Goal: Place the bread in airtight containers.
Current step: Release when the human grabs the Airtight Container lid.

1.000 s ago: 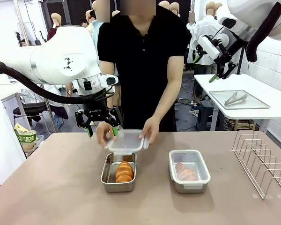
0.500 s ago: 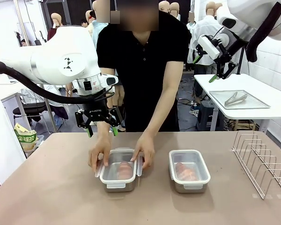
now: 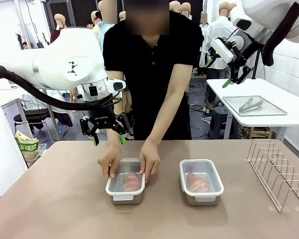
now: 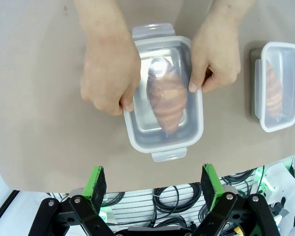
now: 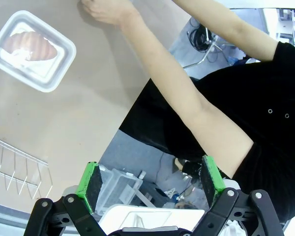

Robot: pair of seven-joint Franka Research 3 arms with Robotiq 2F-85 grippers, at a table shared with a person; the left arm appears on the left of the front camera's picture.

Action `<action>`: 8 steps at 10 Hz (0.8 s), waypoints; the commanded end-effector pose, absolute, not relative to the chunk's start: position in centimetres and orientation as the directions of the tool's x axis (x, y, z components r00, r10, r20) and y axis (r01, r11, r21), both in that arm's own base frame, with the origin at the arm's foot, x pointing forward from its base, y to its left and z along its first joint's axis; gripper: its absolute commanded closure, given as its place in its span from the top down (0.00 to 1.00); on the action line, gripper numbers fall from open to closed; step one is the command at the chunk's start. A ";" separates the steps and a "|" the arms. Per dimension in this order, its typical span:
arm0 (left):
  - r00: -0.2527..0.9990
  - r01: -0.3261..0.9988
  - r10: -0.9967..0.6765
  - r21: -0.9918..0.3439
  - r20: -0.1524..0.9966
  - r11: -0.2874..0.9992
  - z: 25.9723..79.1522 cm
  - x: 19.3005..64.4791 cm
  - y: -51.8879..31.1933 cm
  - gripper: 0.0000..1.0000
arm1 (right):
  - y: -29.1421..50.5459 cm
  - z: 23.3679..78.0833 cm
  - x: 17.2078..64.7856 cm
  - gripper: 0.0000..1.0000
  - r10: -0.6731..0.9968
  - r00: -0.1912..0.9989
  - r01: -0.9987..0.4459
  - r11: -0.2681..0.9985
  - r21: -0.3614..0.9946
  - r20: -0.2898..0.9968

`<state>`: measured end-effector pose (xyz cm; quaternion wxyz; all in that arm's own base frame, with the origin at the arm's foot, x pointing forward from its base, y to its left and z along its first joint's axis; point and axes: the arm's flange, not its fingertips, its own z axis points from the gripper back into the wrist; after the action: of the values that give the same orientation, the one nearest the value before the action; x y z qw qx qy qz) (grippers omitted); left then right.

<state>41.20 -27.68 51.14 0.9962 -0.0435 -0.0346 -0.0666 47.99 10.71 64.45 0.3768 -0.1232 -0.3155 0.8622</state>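
both claws stand released and hold nothing: the left claw (image 3: 107, 133) hovers above the table's far edge, at 11 o'clock from the left tin (image 3: 125, 187); the right claw (image 3: 224, 69) hangs high, well apart. each roll (image 4: 166, 94) already lies in a lidded tin; the person's hands (image 3: 149, 161) press the left lid (image 4: 165, 93). judge the rolls light, soft and crushable; the tins stiff and slick. grip a tin by its long sides, not the lid tabs.

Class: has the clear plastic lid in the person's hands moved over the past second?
Yes. The clear plastic lid came down from above onto the left steel tin.
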 end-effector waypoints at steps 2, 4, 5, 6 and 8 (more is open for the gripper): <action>0.989 0.134 -0.128 -0.079 0.077 0.988 51.2 41.1 -27.5 1.00 | 10.7 64.5 48.0 1.00 0.727 -0.686 -0.571 -0.516 -0.638 0.025; 0.989 0.134 -0.128 -0.079 0.077 0.988 51.2 41.1 -27.5 1.00 | 10.7 64.5 48.0 1.00 0.727 -0.686 -0.571 -0.516 -0.638 0.025; 0.989 0.134 -0.128 -0.079 0.077 0.988 51.2 41.1 -27.5 1.00 | 10.7 64.5 48.0 1.00 0.727 -0.686 -0.571 -0.516 -0.638 0.025; 0.989 0.134 -0.128 -0.079 0.077 0.988 51.2 41.1 -27.5 1.00 | 10.7 64.5 48.0 1.00 0.727 -0.686 -0.571 -0.516 -0.638 0.025; 0.989 0.134 -0.128 -0.079 0.077 0.988 51.2 41.1 -27.5 1.00 | 10.7 64.5 48.0 1.00 0.727 -0.686 -0.571 -0.516 -0.638 0.025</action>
<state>41.20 -27.68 51.14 0.9962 -0.0435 -0.0346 -0.0666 47.99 10.71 64.45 0.3768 -0.1232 -0.3155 0.8622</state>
